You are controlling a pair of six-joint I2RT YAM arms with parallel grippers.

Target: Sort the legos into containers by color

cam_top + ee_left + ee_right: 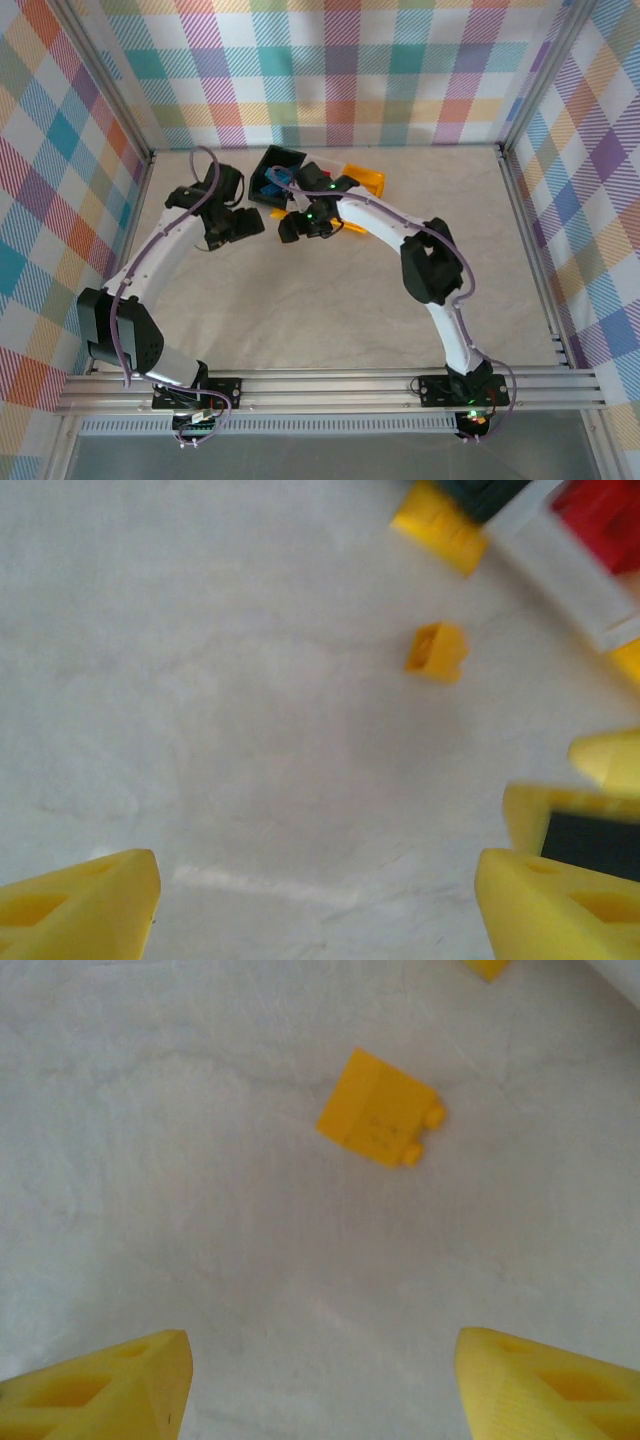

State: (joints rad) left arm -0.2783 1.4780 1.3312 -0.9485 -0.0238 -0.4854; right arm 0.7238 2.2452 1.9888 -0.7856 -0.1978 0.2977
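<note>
Mottled pale matte tabletop [150, 1160], glossy yellow studded plastic brick [380, 1110] lying flat on it — right gripper [320, 1350] partly open, left gripper [315, 880] spreading wide.

Three bins are on the worktop [330, 300]: one black bin [268, 160], one white bin [570, 570] and one orange-yellow bin [368, 182]. The right wrist view has two loose orange-yellow bricks, one whole brick [380, 1110] and one edge-cut brick [487, 968]. The left wrist view has two yellow bricks [437, 650], perhaps those same two. The blue bricks [278, 180] and red bricks [605, 510] are too blurred to count. There are two arms, with one left end effector [315, 900] and one right end effector [320, 1380].
</note>
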